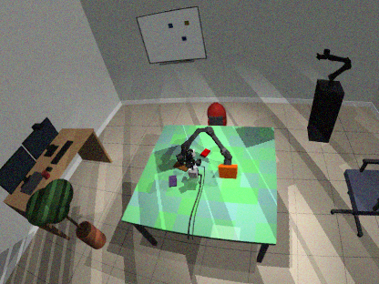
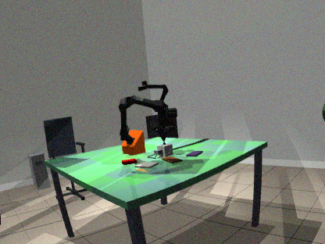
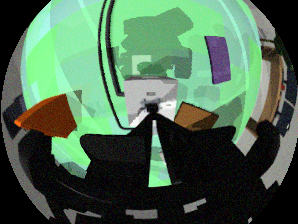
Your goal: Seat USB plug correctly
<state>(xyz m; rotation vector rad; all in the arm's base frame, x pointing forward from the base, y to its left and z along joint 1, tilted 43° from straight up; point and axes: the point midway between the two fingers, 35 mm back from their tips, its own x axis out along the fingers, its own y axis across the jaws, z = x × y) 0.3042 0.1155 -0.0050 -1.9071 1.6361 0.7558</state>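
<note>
Poised straight above the power cube (image 3: 148, 94), the end effector (image 3: 154, 108) pinches the USB plug (image 3: 153, 103) between nearly closed fingers, held vertical, probably so the plug can travel along the socket's axis. Left to right in the wrist view: an orange wedge (image 3: 47, 116) on the green bench (image 3: 73, 43), twin black cables (image 3: 107, 36) running away from the cube, the cube with the plug at its top socket, a brown pad (image 3: 194, 116), then a purple block (image 3: 217, 59). How deep the plug sits is hidden.
</note>
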